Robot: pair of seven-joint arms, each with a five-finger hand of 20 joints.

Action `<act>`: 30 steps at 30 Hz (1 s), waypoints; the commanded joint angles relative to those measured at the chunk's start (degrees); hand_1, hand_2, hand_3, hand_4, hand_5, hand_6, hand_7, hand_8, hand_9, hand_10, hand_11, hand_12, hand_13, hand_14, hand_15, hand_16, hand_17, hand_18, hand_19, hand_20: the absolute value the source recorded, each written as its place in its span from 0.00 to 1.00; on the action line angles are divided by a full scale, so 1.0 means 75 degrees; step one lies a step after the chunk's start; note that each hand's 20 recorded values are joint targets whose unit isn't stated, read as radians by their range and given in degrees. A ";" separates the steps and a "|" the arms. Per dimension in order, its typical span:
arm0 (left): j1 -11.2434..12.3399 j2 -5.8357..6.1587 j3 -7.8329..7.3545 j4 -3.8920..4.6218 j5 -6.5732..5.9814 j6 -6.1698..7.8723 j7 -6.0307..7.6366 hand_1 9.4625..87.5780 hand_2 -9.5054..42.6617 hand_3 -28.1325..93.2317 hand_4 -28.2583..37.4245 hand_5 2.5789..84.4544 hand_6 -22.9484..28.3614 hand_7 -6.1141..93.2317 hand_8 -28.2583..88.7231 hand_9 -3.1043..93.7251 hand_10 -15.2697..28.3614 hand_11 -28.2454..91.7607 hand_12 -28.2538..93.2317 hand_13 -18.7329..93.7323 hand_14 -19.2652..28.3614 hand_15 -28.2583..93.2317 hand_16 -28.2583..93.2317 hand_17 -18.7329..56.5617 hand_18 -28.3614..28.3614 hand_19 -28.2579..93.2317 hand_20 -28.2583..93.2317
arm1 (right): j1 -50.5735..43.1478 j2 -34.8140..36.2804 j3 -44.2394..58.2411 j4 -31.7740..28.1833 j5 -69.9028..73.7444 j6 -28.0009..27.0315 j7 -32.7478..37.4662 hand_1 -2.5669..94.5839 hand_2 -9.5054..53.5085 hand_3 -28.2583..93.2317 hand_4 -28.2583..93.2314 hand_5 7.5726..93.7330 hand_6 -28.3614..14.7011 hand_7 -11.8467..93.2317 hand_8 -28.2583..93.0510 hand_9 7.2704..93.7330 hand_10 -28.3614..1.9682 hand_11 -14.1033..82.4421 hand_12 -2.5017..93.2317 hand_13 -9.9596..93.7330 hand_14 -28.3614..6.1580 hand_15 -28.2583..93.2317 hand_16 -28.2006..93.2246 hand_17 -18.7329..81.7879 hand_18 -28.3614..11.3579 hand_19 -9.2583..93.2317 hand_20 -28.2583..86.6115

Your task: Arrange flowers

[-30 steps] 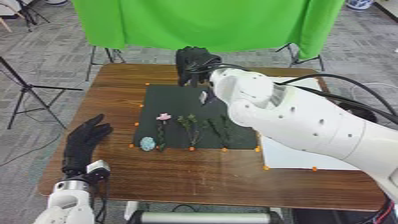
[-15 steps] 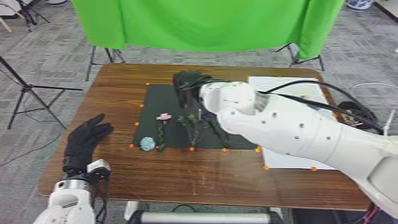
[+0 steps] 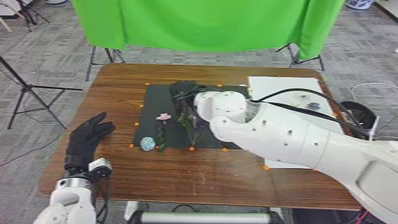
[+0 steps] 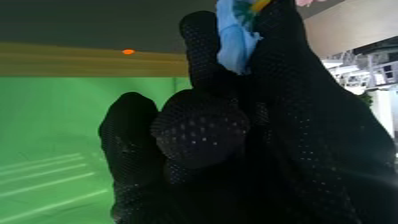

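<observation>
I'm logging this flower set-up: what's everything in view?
pink flower: one, pink, mat's left
sprigs: count unclear, green, mid-mat
oval piece: one, light blue, mat's near-left
held flower: one, blue, right hand
mat: one, black, on table
sheet: one, white, table's right
small item: one, bluish, on sheet
markers: several, orange, mat's edges
table: one, brown, centre
cloth: one, green, beyond table
stands: several, black, around table
arms: two, white, near side
left hand: one, black, table's left
right hand: one, black, over mat

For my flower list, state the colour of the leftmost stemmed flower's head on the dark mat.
The flower head is pink, clearest in the head view.
</observation>
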 commanded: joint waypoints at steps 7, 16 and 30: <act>0.0016 -0.0049 0.0139 0.0105 0.0018 -0.0170 -0.0183 0.10 0.11 0.86 0.00 0.57 0.48 0.21 0.18 0.56 0.66 0.41 0.34 0.54 0.76 0.43 0.22 0.39 0.71 0.27 0.39 | -0.0053 -0.0058 -0.0077 0.0171 -0.0098 0.0617 0.0001 0.63 0.00 0.76 0.05 0.80 0.72 0.32 0.24 0.85 0.61 0.20 0.30 0.97 0.78 0.74 0.47 0.81 0.39 1.00 0.73; 0.0043 -0.0054 0.0108 0.0091 0.0033 -0.0193 -0.0201 0.10 0.11 0.86 0.00 0.57 0.48 0.21 0.18 0.56 0.66 0.41 0.34 0.54 0.76 0.43 0.22 0.39 0.71 0.27 0.39 | -0.0048 0.0045 -0.0037 0.0120 -0.0041 0.0396 -0.0004 0.60 0.00 0.76 0.07 0.77 0.72 0.31 0.24 0.79 0.60 0.24 0.24 0.96 0.77 0.74 0.47 0.80 0.39 1.00 0.71; 0.0052 -0.0048 0.0083 0.0084 0.0041 -0.0214 -0.0229 0.10 0.10 0.86 0.00 0.57 0.48 0.21 0.18 0.56 0.66 0.41 0.34 0.54 0.76 0.43 0.22 0.39 0.71 0.27 0.39 | 0.0073 0.0245 0.0036 -0.0063 0.0117 -0.0007 0.0088 0.51 0.00 0.81 0.07 0.66 0.75 0.30 0.22 0.68 0.53 0.27 0.19 0.94 0.77 0.74 0.46 0.78 0.39 1.00 0.71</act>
